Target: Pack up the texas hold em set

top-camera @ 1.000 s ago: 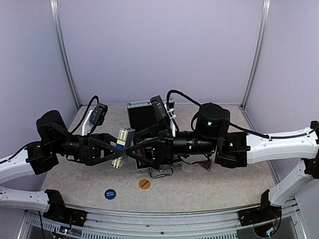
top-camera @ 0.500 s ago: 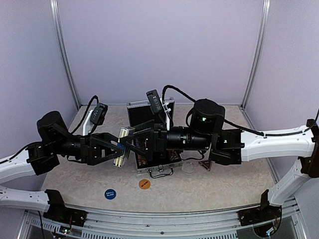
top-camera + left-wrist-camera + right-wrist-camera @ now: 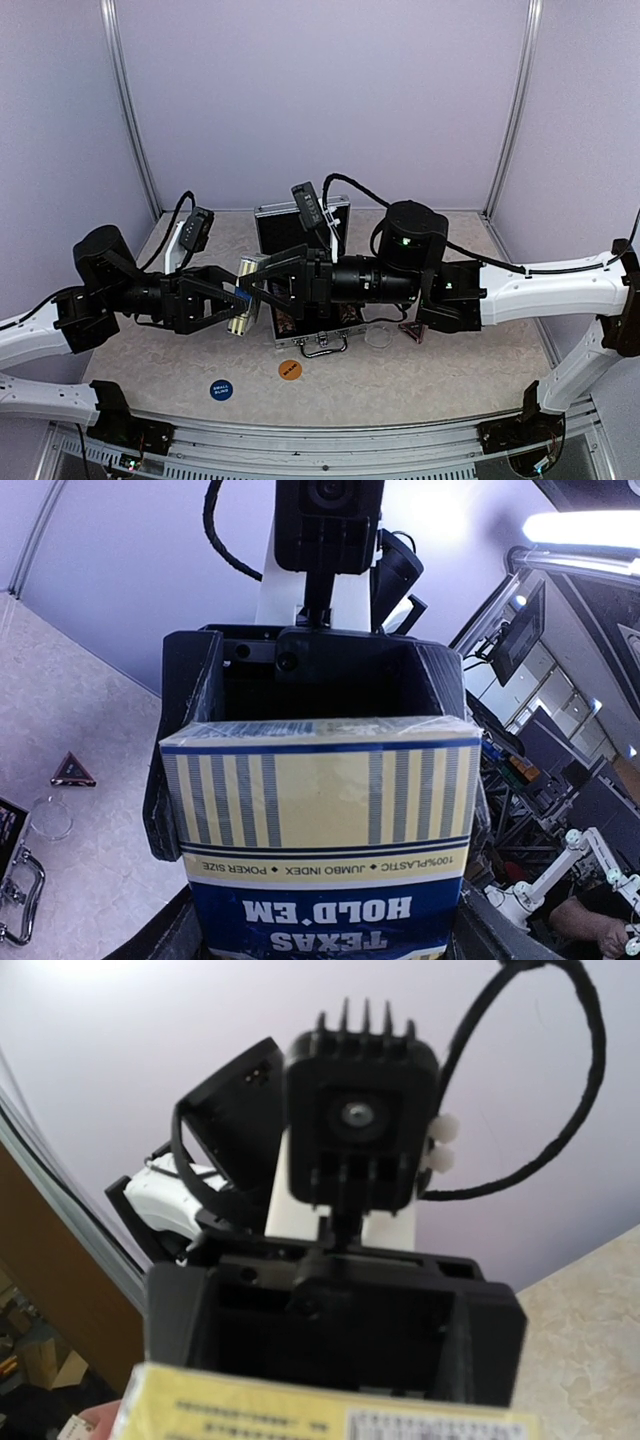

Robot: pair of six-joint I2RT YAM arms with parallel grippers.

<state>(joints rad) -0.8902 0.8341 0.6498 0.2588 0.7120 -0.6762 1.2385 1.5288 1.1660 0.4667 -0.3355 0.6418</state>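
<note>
A: Where's the deck?
B: Left of centre in the top view, up in the air. The yellow-and-blue striped card-deck box (image 3: pixel 250 272), printed "TEXAS HOLD'EM", hangs between the two arms above the beige marbled tabletop (image 3: pixel 450 375).
A: Who has it?
B: Both grippers are at it; the left is letting go. In the left wrist view its black fingers (image 3: pixel 165 942) sit at both lower corners of the frame, with the near end of the box between them as they open.
A: And the right gripper (image 3: pixel 256 290)?
B: It meets the box from the right side of the frame. Its two fingers (image 3: pixel 185 740) flank the far end, close against the sides. Whether they press it or only stand beside it, I can't tell. The right wrist view shows just a yellow edge with a barcode along the bottom.
A: The case?
B: The small silver aluminium briefcase (image 3: pixel 268 212) lies open at centre. Its black-lined lid is raised at the back and its base is mostly hidden under the right arm. The metal handle (image 3: pixel 320 349) pokes out at the front.
A: Loose pieces?
B: An orange disc (image 3: pixel 290 369) sits just below the handle, with a blue disc (image 3: pixel 221 389) to its lower left. A clear disc (image 3: pixel 379 337) lies beside a dark triangle (image 3: pixel 412 330), right of the case — all of them on the tabletop.
</note>
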